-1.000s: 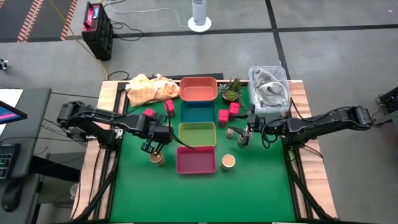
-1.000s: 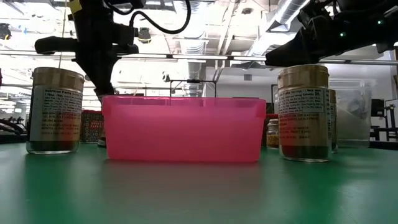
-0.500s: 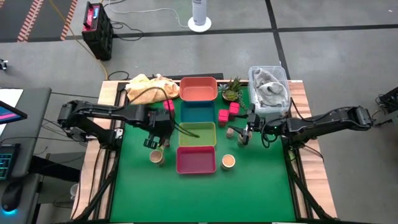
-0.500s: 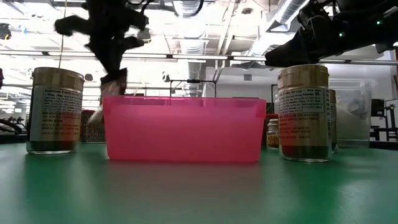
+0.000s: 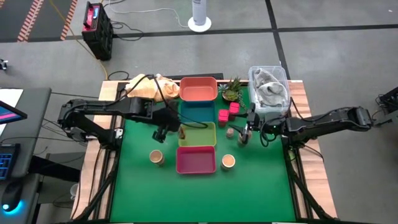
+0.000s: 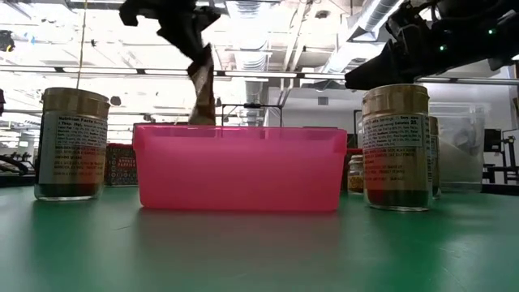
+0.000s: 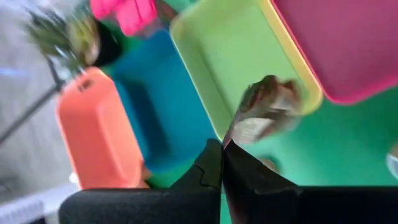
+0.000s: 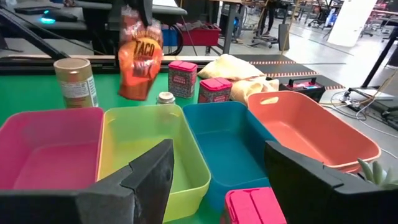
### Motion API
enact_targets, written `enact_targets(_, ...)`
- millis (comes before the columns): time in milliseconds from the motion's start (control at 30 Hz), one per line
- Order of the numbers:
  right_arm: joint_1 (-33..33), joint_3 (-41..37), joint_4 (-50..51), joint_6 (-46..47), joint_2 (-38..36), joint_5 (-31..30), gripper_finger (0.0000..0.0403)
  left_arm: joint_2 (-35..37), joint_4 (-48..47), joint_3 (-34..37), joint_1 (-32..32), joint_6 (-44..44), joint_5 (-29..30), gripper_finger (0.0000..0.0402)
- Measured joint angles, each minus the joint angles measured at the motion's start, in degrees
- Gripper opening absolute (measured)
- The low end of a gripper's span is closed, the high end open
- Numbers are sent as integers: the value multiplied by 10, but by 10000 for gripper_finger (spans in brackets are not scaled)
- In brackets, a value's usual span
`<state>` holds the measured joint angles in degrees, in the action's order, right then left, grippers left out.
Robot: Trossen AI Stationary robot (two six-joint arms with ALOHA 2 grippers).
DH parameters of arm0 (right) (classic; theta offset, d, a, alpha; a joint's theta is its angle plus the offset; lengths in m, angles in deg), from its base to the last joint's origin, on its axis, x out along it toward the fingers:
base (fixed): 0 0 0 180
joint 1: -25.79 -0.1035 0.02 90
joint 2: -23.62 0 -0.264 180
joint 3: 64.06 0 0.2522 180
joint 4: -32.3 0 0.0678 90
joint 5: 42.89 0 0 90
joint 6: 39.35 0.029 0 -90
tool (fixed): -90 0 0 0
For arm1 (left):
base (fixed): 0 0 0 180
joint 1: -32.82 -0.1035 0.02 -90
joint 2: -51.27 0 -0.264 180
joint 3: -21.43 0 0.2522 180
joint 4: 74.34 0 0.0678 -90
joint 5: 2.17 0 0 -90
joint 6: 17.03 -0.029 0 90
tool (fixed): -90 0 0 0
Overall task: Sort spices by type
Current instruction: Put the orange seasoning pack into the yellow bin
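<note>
Your left gripper now hangs over the near-left edge of the yellow-green tray, its fingers pinched tight on the top of a thin orange-brown spice packet printed "TACO". A second ago this gripper was lower and farther left, down by the left spice jar on the green mat; since then it has risen and swung toward the trays, carrying the packet with it. In the low view the packet dangles above the rim of the pink tray, clear of it.

Your right gripper has not moved. It waits right of the trays, near the small shakers, fingers spread apart and holding nothing.

The four trays stand in a row down the middle: orange tray farthest, then blue tray, yellow-green, and pink nearest. A second tan-lidded jar stands right of the pink tray. Magenta packs sit right of the blue tray.
</note>
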<state>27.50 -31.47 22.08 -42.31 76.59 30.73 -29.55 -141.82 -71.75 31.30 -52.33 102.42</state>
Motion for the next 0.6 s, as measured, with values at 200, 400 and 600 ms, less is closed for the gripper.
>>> enact_targets(200, 0, 0, -11, 1, 19, 0, 276, -28, 51, 0, -10, -78, 0, 0)
enact_targets(400, 0, 0, -28, 1, 42, 0, 276, -73, 61, 0, -16, -138, 0, 0)
enact_targets(600, 0, 0, -27, 0, 49, 0, 276, -127, 82, 0, -16, -164, 1, 0)
